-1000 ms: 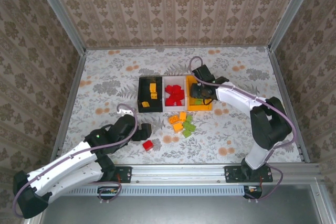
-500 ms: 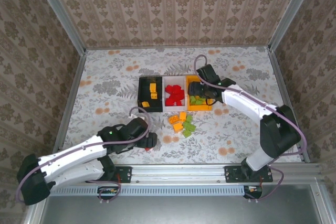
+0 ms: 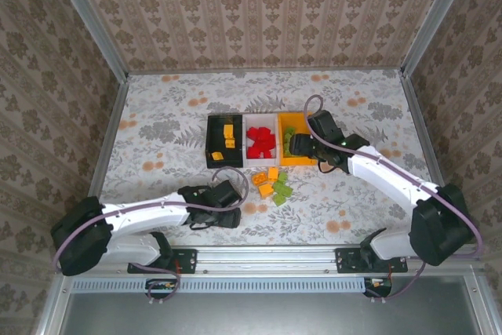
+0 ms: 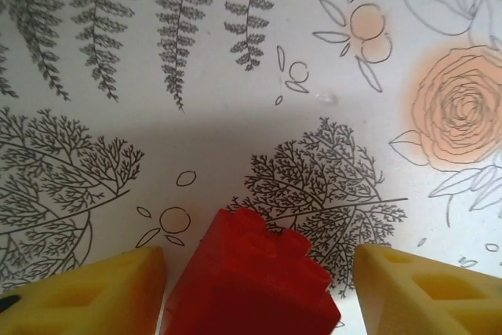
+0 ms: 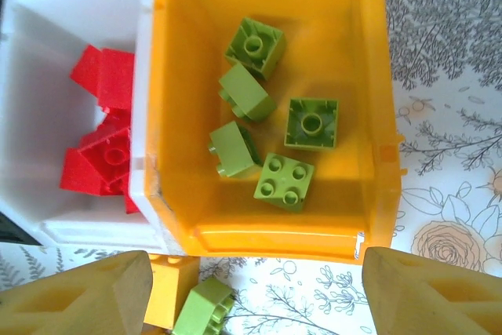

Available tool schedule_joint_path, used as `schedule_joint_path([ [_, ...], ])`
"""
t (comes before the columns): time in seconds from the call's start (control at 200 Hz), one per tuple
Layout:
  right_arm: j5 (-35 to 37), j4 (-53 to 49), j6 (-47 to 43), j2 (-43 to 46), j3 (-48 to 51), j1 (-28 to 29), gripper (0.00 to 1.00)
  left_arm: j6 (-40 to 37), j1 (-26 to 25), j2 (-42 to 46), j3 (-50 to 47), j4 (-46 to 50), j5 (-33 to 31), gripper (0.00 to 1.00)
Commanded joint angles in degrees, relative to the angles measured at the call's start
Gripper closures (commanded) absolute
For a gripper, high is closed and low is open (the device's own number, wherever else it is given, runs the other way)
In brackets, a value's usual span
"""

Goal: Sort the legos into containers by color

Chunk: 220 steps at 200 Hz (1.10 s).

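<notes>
Red brick point(image 4: 251, 284) sits on the counter point(image 4: 235, 76) between the left gripper's point(image 4: 259, 260) open jaws (gap on one side), so pinching and carrying it to the white bin point(image 5: 47, 45) seems next; the right gripper point(image 5: 255, 260) hangs open at the orange bin's point(image 5: 376, 115) edge.

The table point(image 3: 157, 127) lies open left of the black bin point(image 3: 212, 135), while loose bricks point(image 3: 273, 187) crowd the white bin's point(image 3: 261, 161) front

Floral tablecloth point(image 3: 157, 115), patterned wallpaper walls point(image 3: 267, 13)
</notes>
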<state>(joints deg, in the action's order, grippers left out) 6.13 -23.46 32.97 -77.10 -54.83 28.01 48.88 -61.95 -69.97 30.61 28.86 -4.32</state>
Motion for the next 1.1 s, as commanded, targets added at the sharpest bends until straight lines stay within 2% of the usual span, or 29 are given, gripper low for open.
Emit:
schedule_joint_path([
  [0.0,2.05,-0.42,0.56,1.86,0.69,0.05,0.27,-0.09,-0.74,-0.52,0.19,-0.14,-0.24,0.44],
  [0.155,2.21,-0.77,0.77,2.19,0.75,0.03,0.27,-0.32,-1.06,1.3,0.75,1.4,-1.32,0.57],
  [0.33,2.61,-0.79,1.56,3.9,1.52,0.03,0.27,-2.15,-0.5,5.57,3.56,4.86,-3.59,0.6],
  [0.415,2.74,-0.32,2.18,5.24,2.56,0.03,0.27,-6.03,2.92,7.74,7.52,5.07,-4.57,0.6],
  [0.485,2.51,-0.09,2.72,5.91,3.36,0.05,0.27,-9.61,7.2,7.76,10.96,2.16,-2.86,0.6],
  [0.565,2.44,-0.53,2.88,6.22,4.04,0.04,0.27,-13.6,10.92,4.54,16.51,-1.59,-2.11,0.6],
  [0.69,2.65,-1.05,2.83,7.01,5.58,0.03,0.27,-19.61,14.59,-5.31,27.75,-5.64,-0.9,0.61],
  [0.82,2.7,-1.68,2.81,7.99,7.08,0.01,0.27,-21.79,17.97,-16.69,37.97,-8.28,2.93,0.62],
  [0.92,2.64,-2.57,2.39,8.83,7.53,0.04,0.27,-22.85,18.63,-23.74,45.49,-5.77,4.07,0.55],
  [0.985,2.81,-2.74,2.24,9.69,8.23,-0.02,0.27,-22.83,18.3,-25.0,46.5,-5.77,4.62,0.5],
  [1.095,2.79,-2.63,2.11,10.72,9.42,-0.06,0.27,-21.52,17.34,-22.75,42.69,-6.92,4.66,0.44],
])
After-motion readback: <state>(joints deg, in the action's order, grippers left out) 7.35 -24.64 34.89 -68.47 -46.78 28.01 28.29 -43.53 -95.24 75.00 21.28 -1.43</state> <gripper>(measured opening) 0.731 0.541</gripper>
